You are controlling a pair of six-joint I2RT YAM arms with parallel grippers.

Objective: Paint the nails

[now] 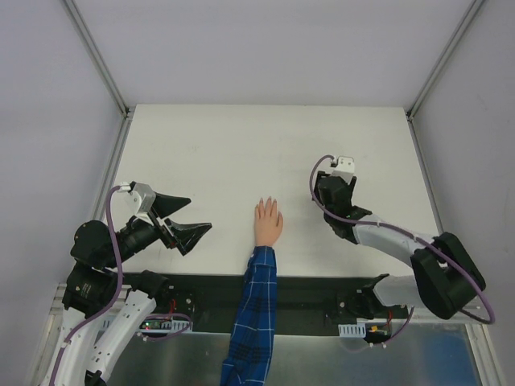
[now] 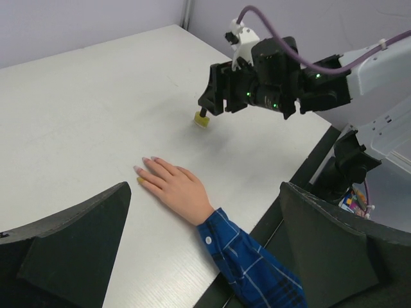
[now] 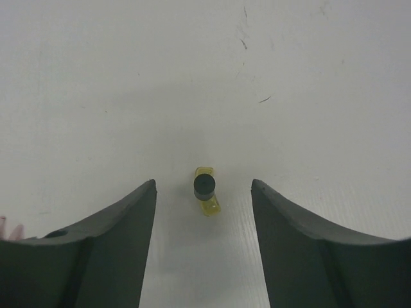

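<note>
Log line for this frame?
left gripper: open, empty | right gripper: open above polish bottle, not touching | mannequin hand: palm down | nails: no gripper near

obstacle: bottle within right pincer | clearance: narrow gap either side, seemingly untouched

Left arm: folded close to its base at the near left, elbow tucked, forearm angled toward mid-table. Wrist roughly level. Left claw points right, jaws spread wide, both dark fingers splayed apart.

Right arm: reaching forward and inward from its base, pale forearm stretched out, wrist bent down. Right claw slants downward, low over the table. Jaws parted with a clear gap between the fingers. Tips appear just above the surface; contact hard to judge.
</note>
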